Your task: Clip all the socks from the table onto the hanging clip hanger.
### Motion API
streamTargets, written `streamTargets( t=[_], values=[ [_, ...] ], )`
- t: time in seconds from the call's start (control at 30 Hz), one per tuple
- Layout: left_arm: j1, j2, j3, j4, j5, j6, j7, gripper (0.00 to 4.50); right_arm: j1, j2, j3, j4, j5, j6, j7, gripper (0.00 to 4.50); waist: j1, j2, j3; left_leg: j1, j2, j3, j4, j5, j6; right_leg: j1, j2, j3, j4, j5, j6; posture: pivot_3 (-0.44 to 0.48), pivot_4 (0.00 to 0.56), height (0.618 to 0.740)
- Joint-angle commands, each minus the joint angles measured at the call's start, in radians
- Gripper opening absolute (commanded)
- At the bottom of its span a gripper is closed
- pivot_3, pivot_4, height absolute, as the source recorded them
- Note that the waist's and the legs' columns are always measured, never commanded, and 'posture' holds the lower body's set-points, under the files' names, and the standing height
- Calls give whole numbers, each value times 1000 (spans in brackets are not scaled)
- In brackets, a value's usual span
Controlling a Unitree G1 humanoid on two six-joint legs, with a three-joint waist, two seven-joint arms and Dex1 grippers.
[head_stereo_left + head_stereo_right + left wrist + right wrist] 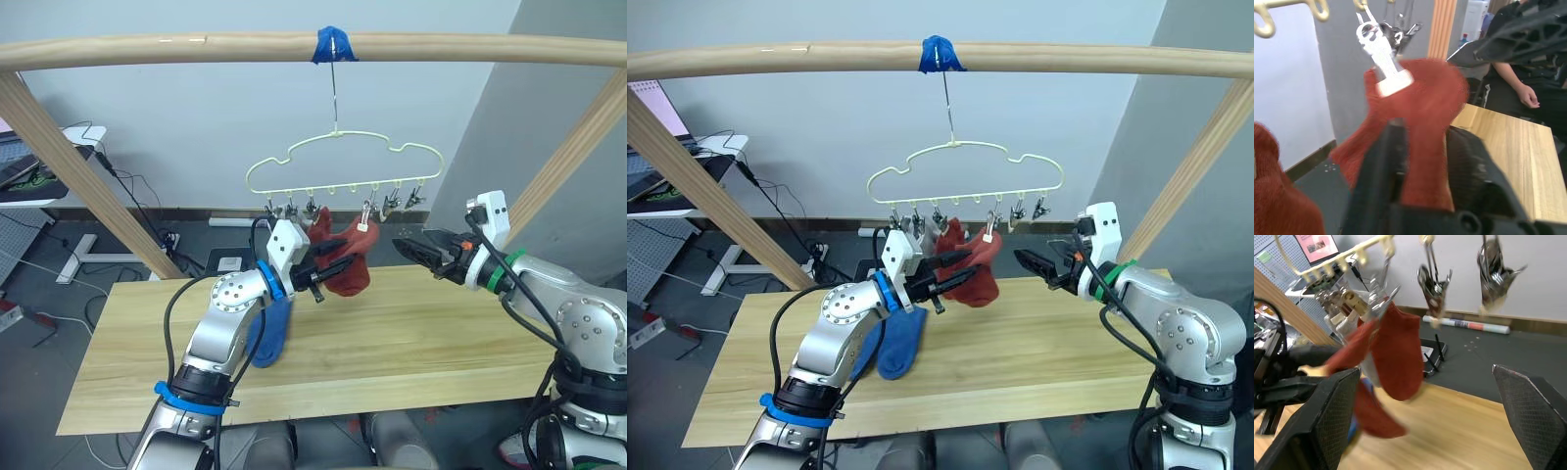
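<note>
A rust red knit sock [350, 262] is seen hanging from a small metal clip [1382, 63] of the pale yellow wire clip hanger [343, 162], which is hooked to a round wooden pole [313, 47] by blue tape. Its lower part is between the opening black fingers of the left gripper [333, 266]. A second rust red sock [1276, 196] is seen clipped just beside these fingers. A blue knit sock [902, 341] is laid on the light plank desk [411, 333] below the left arm. The right gripper [416, 248] is held near the hanger's empty end clips, its fingers spread wide apart, with nothing between them.
</note>
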Motion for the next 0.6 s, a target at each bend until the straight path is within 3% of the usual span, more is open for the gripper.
streamTargets(
  t=[0.03, 0.23, 0.47, 0.6],
  values=[
    [8, 40, 23, -24, -32, 11, -27, 2842, 25, -8, 11, -91, -36, -86, -8, 4500, 0, 0, 0, 0, 0, 0, 0, 0, 0, 0, 0, 0, 0, 0, 0, -185, 141, 740],
    [82, 210, 110, -102, -120, 50, -134, 4473, 104, 7, 144, -136, -204, -273, -20, 4500, -10, 0, 0, 0, 1, 0, -2, 0, 0, 0, 0, 0, -2, 0, -1, -175, 141, 740],
    [165, 283, 220, -252, -287, 159, -154, 4473, 115, 56, 243, -119, -354, -424, -54, 4500, -4, 0, 0, 0, 1, 0, -3, 0, 0, 0, -1, 0, -4, -1, -1, -154, 141, 740],
    [231, 311, 283, -377, -379, 245, -123, 4500, 97, 114, 301, -69, -478, -529, -117, 3577, 3, 0, 0, 0, 1, 0, -4, 0, 0, 0, 0, 0, -3, -1, -2, -123, 148, 740]
  ],
)
